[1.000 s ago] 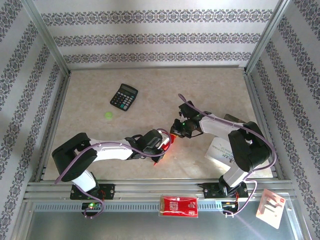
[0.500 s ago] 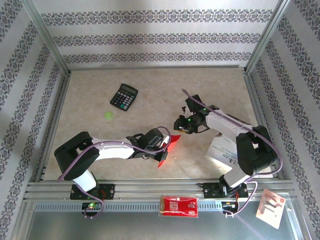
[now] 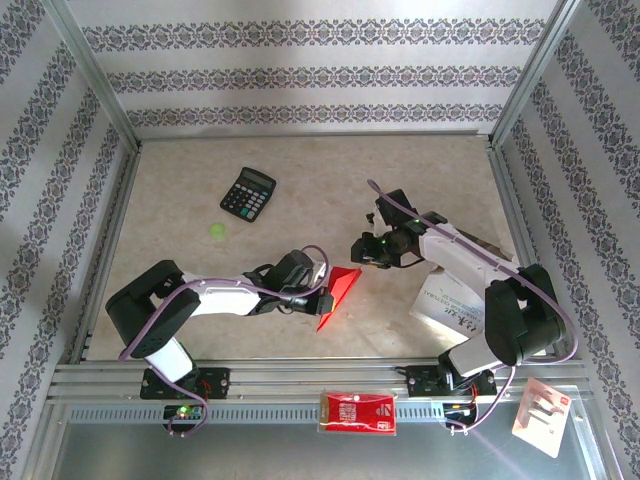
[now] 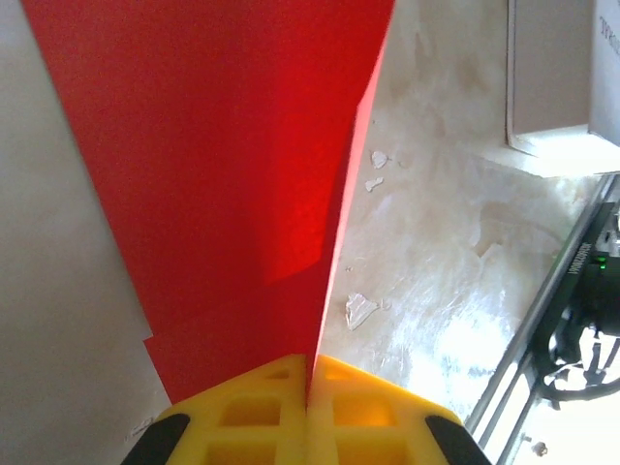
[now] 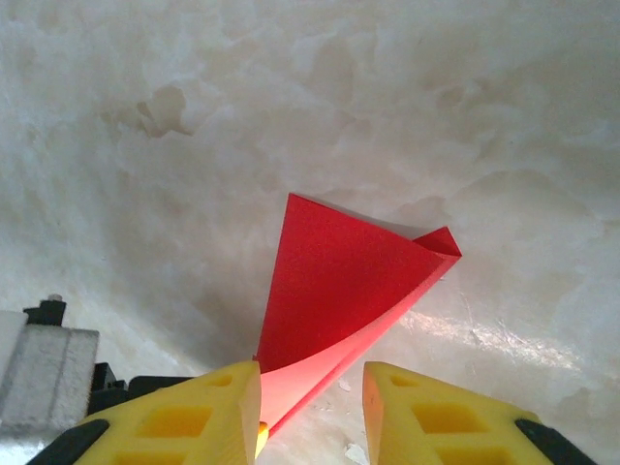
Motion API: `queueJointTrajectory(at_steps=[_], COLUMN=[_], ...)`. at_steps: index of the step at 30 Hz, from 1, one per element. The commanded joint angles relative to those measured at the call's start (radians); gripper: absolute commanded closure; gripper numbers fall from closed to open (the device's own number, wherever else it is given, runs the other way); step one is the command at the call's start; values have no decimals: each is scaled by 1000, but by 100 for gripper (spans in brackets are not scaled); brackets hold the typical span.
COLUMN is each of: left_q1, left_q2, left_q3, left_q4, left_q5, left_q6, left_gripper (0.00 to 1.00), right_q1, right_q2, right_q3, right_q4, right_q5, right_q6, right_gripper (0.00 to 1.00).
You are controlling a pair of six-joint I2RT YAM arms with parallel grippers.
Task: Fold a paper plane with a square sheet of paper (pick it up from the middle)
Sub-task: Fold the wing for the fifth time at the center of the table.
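– Plane [image 3: 338, 292]: being folded into a red dart, clamped in left pincer [image 4: 308, 387] near desk's [image 3: 300, 165] front.
– Right pincer [image 5: 310, 407]?
– Released, jaws apart, nearby. Folding seemingly still under way.

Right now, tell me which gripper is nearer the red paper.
Left. The left gripper is shut on the red paper, clamping its edge. The right gripper hangs open by the far corner, not clamping it.

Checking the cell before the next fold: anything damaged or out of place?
Small white flecks lie on the marbled tabletop beside the folded red paper, like chipped surface or scraps. A red-and-white rectangular packet sits off the table on the front metal shelf. Otherwise nothing stands out.
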Motion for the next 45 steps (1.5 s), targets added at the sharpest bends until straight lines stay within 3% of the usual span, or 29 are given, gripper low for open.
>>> queueJointTrajectory(at_steps=[1,23,40,45], left_q1=[24,101,132,133], left_q2=[19,125,182,193], left_q3=[-25,-102,-142,-148], left_q4=[112,337,436,439], left_q5=[71,212,246,240], left_q6=[-46,-137,-195,-212], left_gripper=[100,100,100,100], right_q1=[20,91,133,161], right_q2=[-15,-49,-52,-47], right_q3=[-28,-78,-131,-171], right_q4=[7,49,113,204], right_q5=[-10,-20,-54,-70], right_q6=[-3,-35,-41,-8], right_gripper=[67,67,68,73])
